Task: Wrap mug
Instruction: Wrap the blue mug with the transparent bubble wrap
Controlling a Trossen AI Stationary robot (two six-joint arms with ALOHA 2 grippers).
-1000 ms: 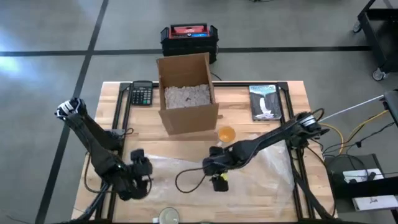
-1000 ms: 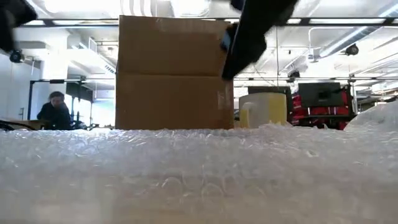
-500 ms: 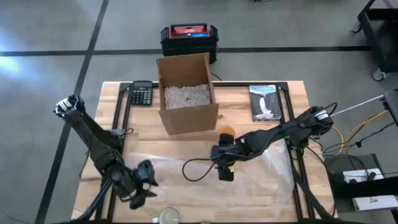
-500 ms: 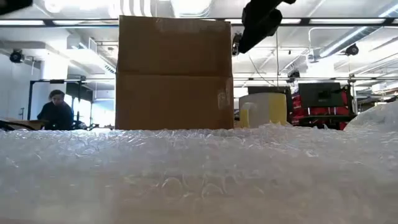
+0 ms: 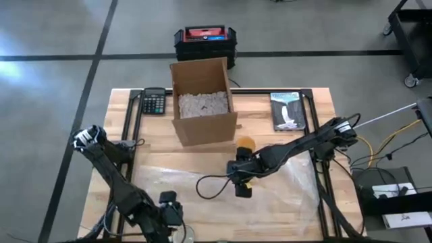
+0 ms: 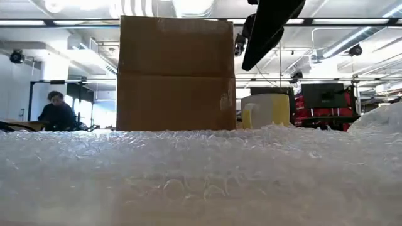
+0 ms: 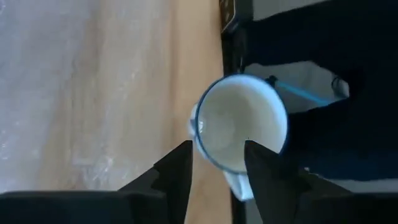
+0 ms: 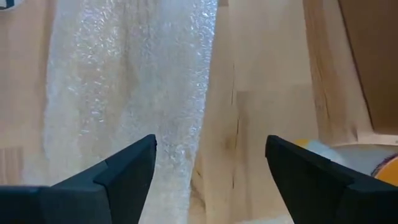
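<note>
A white mug with a blue rim point(image 7: 242, 124) stands upright at the table's near edge point(image 5: 182, 234), mouth up. My left gripper point(image 7: 217, 155) is open right over it point(image 5: 170, 208), its fingertips above the mug's rim; I see no touch. A sheet of bubble wrap point(image 5: 223, 192) lies flat across the near half of the table. My right gripper point(image 8: 211, 168) hangs wide open above the wrap's far part point(image 5: 243, 183). A yellow mug point(image 6: 267, 110) stands beside the box point(image 5: 245, 143).
An open cardboard box point(image 5: 202, 101) with pale filler stands at the far middle. A calculator point(image 5: 154, 101) lies far left and a book point(image 5: 288, 110) far right. A black and red case point(image 5: 204, 42) sits on the floor beyond. A person sits far off point(image 6: 55, 113).
My left gripper has travelled toward the table's near edge and somewhat to the right, ending over the white mug. My right gripper has shifted a little toward the far right and risen above the wrap. The bubble wrap and both mugs have stayed put.
</note>
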